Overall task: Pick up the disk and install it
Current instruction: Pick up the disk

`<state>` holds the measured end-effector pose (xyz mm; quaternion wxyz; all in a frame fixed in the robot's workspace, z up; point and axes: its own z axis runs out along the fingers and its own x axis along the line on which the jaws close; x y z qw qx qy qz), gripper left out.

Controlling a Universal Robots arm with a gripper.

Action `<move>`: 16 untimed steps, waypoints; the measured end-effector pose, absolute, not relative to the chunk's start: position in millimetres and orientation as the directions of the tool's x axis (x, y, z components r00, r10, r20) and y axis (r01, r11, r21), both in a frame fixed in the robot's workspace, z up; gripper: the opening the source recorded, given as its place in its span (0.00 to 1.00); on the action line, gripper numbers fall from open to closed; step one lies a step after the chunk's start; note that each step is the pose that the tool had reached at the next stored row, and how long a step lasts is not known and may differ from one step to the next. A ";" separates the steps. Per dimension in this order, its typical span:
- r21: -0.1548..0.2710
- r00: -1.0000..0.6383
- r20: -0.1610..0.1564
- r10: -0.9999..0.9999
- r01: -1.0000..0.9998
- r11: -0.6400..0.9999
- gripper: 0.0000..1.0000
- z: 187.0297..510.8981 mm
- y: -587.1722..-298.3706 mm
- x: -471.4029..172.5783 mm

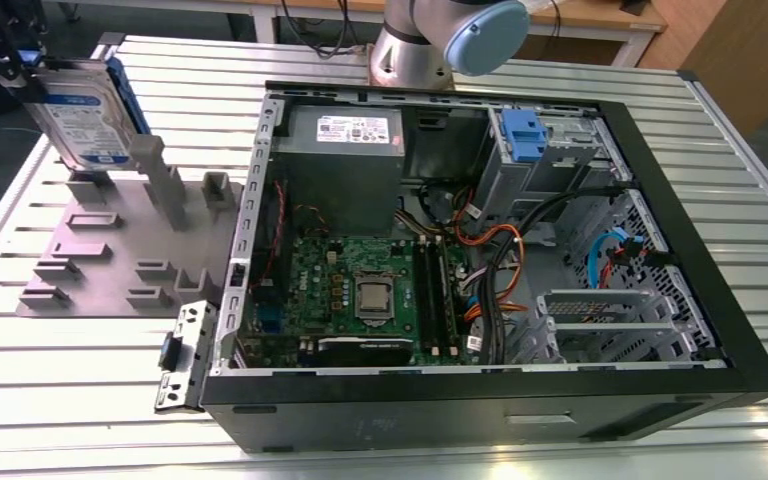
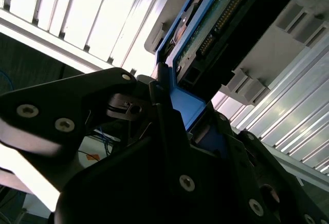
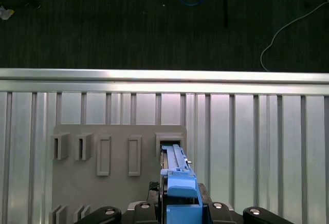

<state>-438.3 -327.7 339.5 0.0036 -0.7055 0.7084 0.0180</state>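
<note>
The gripper [image 1: 17, 68] pinched the disk [image 1: 84, 120] by its blue bracket [image 3: 180, 198]; the disk stood upright over the grey fixture [image 1: 104, 255] (whether its lower end sat in a slot, I could not tell), at the exterior view's left; the open computer case [image 1: 491, 405] lay beside the fixture on the slatted table [image 1: 37, 400].

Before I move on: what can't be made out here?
The tool: cut off by the exterior view's left edge.
Lower edge of the disk: lost among posts of the holder in the exterior view; slotted or clear, cannot tell.
Its label: edge-on in the first wrist view.
</note>
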 end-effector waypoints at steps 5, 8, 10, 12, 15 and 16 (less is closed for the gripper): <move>0.020 -0.004 -0.030 -1.000 -1.000 0.004 0.36 340.2 -327.7 -438.3; 0.020 -0.004 -0.030 -1.000 -1.000 0.004 0.36 340.6 -327.7 -438.3; 0.021 -0.004 -0.030 -1.000 -1.000 0.004 0.36 341.0 -327.7 -438.3; 0.021 -0.004 -0.030 -1.000 -1.000 0.004 0.36 341.6 -327.7 -438.3; 0.021 -0.004 -0.030 -1.000 -1.000 0.004 0.36 343.5 -327.7 -438.3; 0.021 -0.004 -0.030 -1.000 -1.000 0.004 0.36 344.2 -327.7 -438.3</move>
